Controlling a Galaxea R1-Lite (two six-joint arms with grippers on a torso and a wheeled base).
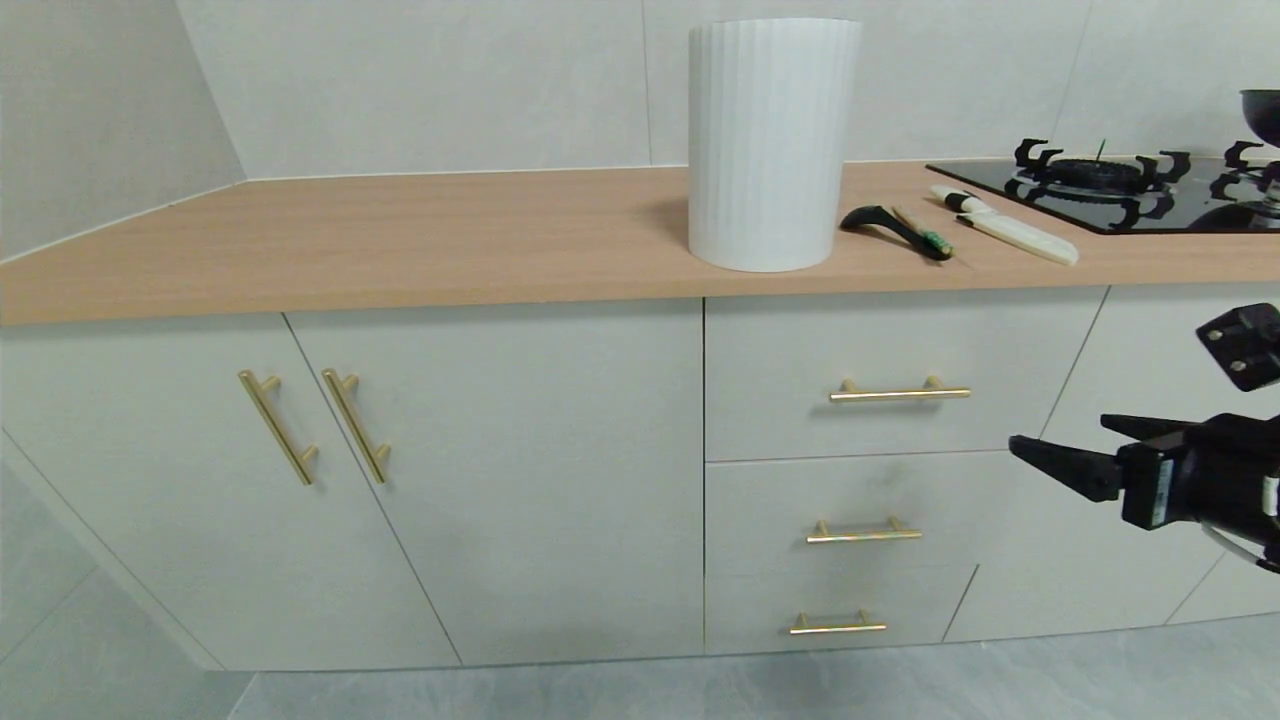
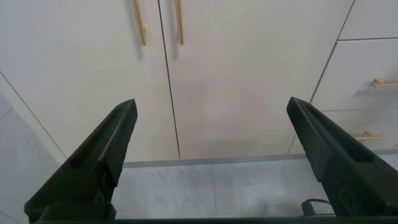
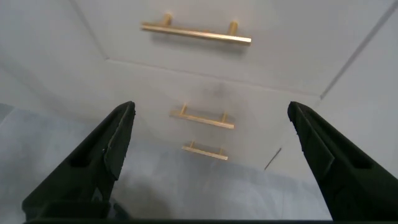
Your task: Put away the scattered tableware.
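On the wooden counter (image 1: 400,240) stands a tall white ribbed holder (image 1: 768,140). Just to its right lie a black spoon (image 1: 893,226), a thin utensil with a green end (image 1: 925,234) and a white knife with a black band (image 1: 1005,226). My right gripper (image 1: 1060,435) hangs open and holds nothing, low at the right in front of the drawers, well below the counter. Its wrist view has the right gripper (image 3: 211,115) facing the drawer handles (image 3: 202,118). My left gripper (image 2: 211,112) is open with nothing in it, facing the cabinet doors (image 2: 249,81) above the floor.
A black gas hob (image 1: 1105,190) sits at the counter's right end, beside the utensils. Below are two cabinet doors with gold handles (image 1: 310,425) and a stack of three drawers (image 1: 890,395). Tiled walls close the back and left.
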